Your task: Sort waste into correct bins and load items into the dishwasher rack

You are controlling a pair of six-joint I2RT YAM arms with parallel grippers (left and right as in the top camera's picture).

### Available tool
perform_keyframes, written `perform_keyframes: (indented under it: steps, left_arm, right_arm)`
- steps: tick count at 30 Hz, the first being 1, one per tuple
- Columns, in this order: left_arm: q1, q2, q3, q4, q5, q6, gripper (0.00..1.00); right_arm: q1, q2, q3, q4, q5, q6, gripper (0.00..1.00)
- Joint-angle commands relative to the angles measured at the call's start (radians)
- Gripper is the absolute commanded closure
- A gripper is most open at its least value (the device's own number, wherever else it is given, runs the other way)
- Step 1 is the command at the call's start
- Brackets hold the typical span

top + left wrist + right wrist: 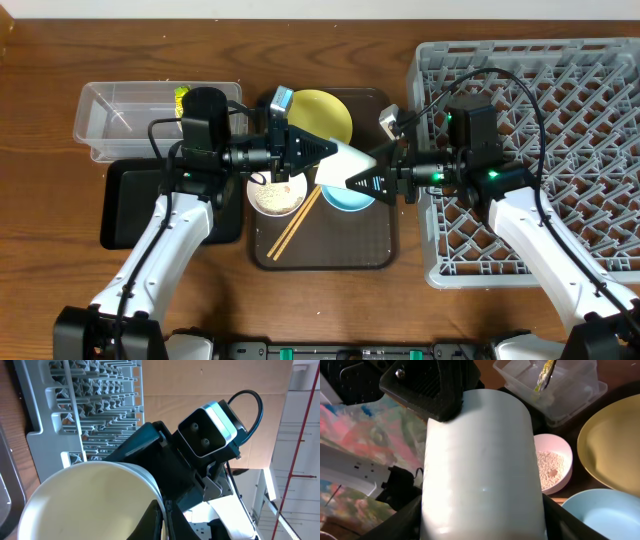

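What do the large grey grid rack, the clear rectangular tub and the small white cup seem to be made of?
The large grey grid rack looks like moulded matte plastic: one even grey lattice with pegs. The clear rectangular tub looks like glossy see-through plastic: the table shows through it. The small white cup is smooth and softly shiny: plastic or glazed ceramic, I cannot tell.

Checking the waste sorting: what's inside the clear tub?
A green-and-yellow wrapper lies in the clear tub; the left arm covers part of it, so anything there is hidden.
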Motion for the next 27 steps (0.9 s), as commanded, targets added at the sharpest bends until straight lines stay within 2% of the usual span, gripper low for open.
perform_keyframes:
  steps: [1, 4, 8, 13, 16, 21, 27]
  left_arm:
    - [0.0, 0.002, 0.001, 0.005, -0.002, 0.031, 0.91]
    - [0.001, 0.002, 0.001, 0.005, -0.003, 0.058, 0.89]
    - [0.001, 0.002, 0.001, 0.004, -0.002, 0.145, 0.83]
    - [0.001, 0.002, 0.001, -0.079, -0.051, 0.309, 0.74]
    - [0.001, 0.002, 0.001, -0.198, -0.152, 0.441, 0.68]
    - [0.001, 0.002, 0.001, -0.389, -0.4, 0.609, 0.65]
    - [0.023, -0.005, 0.009, -0.512, -0.551, 0.694, 0.63]
  right_arm:
    - [-0.004, 0.004, 0.014, 0.001, -0.005, -0.006, 0.48]
    - [-0.004, 0.004, 0.014, 0.001, -0.005, -0.006, 0.53]
    - [-0.004, 0.004, 0.014, -0.015, 0.016, -0.006, 0.56]
    - [-0.005, 0.003, 0.014, -0.125, 0.237, -0.006, 0.64]
    - [-0.005, 0.001, 0.015, -0.179, 0.354, -0.029, 0.68]
    - [-0.021, -0.037, 0.032, -0.218, 0.426, -0.035, 0.74]
    - [-0.073, -0.077, 0.169, -0.418, 0.669, -0.035, 0.73]
